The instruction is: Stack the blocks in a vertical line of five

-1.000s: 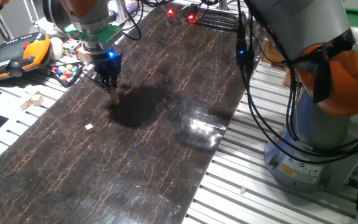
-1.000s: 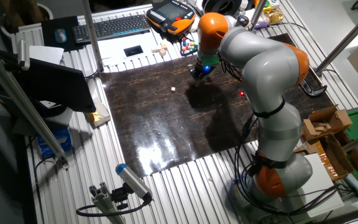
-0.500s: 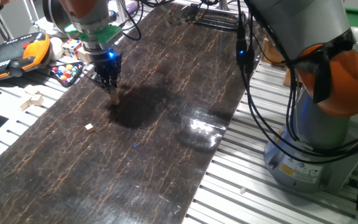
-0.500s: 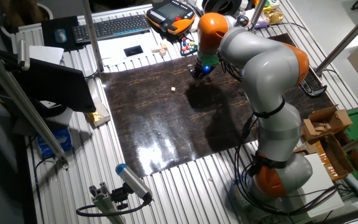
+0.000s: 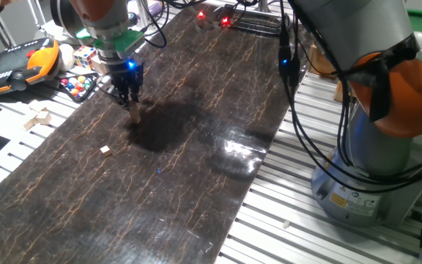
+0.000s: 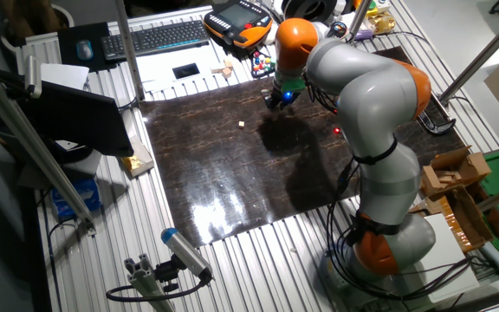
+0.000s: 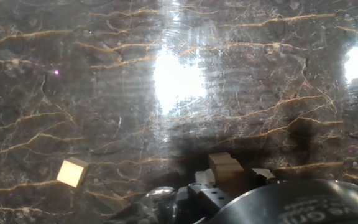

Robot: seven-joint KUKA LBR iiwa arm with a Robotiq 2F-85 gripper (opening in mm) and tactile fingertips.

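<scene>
My gripper (image 5: 131,102) hangs over the far left of the dark marbled board (image 5: 196,147). It stands at the top of a short column of tiny tan blocks (image 5: 135,115) that rests on the board. In the hand view the column (image 7: 225,167) sits between the fingers (image 7: 202,178), which stand clear of its sides. One more tan block (image 5: 105,149) lies alone on the board, nearer the camera than the column; it also shows in the other fixed view (image 6: 242,124) and the hand view (image 7: 72,172). The gripper (image 6: 275,100) is small in the other fixed view.
Off the board's left edge lie an orange teach pendant (image 5: 20,62), a multicoloured puzzle cube (image 5: 85,54), a tray of coloured balls (image 5: 79,85) and larger pale wooden blocks (image 5: 39,117). The robot base (image 5: 365,176) and cables stand right of the board.
</scene>
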